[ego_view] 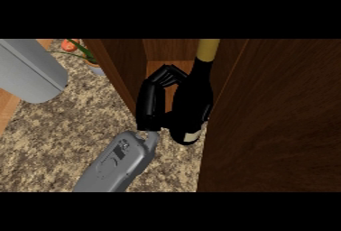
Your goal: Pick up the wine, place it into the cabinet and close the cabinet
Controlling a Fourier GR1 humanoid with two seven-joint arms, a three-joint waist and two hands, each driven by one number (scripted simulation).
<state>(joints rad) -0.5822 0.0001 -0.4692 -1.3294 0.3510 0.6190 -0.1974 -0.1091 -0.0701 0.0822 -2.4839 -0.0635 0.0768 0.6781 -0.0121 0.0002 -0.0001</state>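
At frame centre the left hand (154,97), fingers wrapped around the wine (194,101), holds the bottle at the mouth of the open cabinet (279,122). Picking up is done; releasing it and closing the door look left.

Speckled tan counter (60,135) with a potted plant (90,56) and a brown wooden cabinet (279,117).

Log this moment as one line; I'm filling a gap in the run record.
stage: placing | left hand: fingers curled round wine bottle | bottle: at the cabinet opening, neck inward | door: open | right hand: out of view
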